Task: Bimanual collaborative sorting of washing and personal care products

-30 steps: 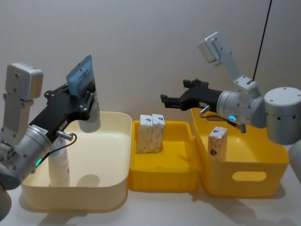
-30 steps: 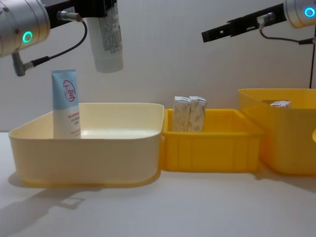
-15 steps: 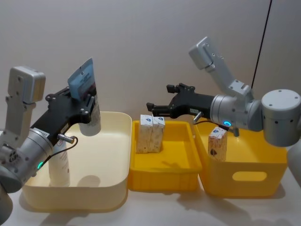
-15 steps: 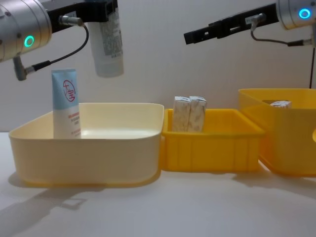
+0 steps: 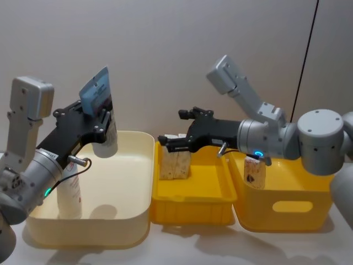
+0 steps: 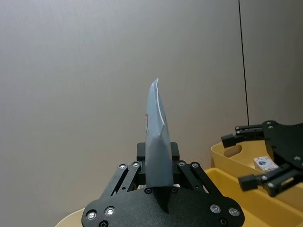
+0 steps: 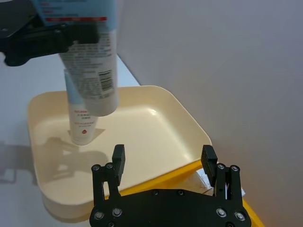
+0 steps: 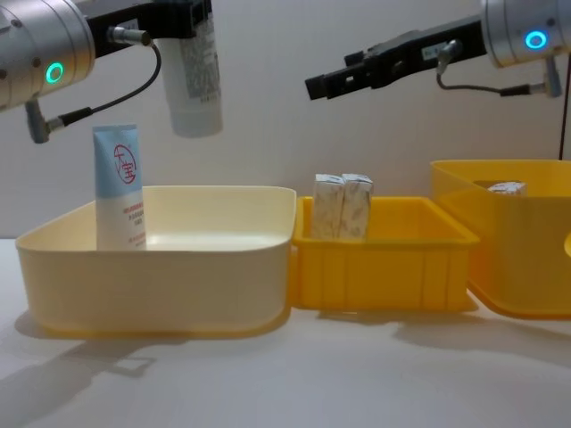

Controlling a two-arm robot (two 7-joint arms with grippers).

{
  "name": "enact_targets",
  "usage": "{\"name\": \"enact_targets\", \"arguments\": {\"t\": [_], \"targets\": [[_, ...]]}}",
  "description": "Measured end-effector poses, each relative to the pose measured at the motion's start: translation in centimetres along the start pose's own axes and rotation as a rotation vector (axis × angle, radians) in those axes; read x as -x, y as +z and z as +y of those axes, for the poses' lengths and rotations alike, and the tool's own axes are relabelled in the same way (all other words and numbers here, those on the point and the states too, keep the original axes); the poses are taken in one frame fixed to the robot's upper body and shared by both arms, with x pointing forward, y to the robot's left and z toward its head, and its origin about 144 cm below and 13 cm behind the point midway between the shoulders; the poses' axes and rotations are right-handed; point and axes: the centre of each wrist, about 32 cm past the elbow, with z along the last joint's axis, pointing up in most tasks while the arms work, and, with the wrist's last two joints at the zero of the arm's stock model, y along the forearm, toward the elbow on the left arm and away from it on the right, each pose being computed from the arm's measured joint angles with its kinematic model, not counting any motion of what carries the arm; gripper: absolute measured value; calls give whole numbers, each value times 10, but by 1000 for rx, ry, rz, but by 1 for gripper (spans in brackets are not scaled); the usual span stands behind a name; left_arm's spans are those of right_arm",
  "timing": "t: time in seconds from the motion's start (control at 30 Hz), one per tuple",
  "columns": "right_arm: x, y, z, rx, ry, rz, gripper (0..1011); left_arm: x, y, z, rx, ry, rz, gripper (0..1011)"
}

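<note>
My left gripper (image 5: 102, 122) is shut on a light-blue tube (image 5: 100, 113), held cap down above the cream bin (image 5: 140, 182). From the chest view that tube (image 8: 198, 80) hangs high over the bin; the left wrist view has it (image 6: 156, 142) edge-on between the fingers. A second tube (image 5: 70, 194) stands upright in the cream bin's left corner. Two beige patterned packs (image 5: 175, 163) stand side by side in the small yellow bin (image 5: 193, 212). My right gripper (image 5: 168, 144) hovers open just above them, fingers (image 7: 118, 158) spread wide. Another pack (image 5: 254, 172) stands in the tall yellow bin (image 5: 287, 207).
The three bins stand touching in a row on the white table (image 8: 294, 374), cream at the left, tall yellow at the right. A plain wall is close behind them. The table's near strip in front of the bins is bare.
My right gripper has swung left from over the right part of the small yellow bin to above the two packs in it. The left arm and its tube have barely moved.
</note>
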Motion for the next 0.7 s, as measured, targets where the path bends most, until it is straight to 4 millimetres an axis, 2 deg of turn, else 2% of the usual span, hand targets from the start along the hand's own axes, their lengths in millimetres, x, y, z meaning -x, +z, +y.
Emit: {"name": "enact_targets", "arguments": {"t": [0.33, 0.7], "targets": [[1, -2, 13, -6, 134, -53, 1001, -1, 0, -4, 9, 6, -3, 264], [6, 0, 39, -35, 260, -99, 1001, -2, -2, -6, 10, 4, 2, 264]]}}
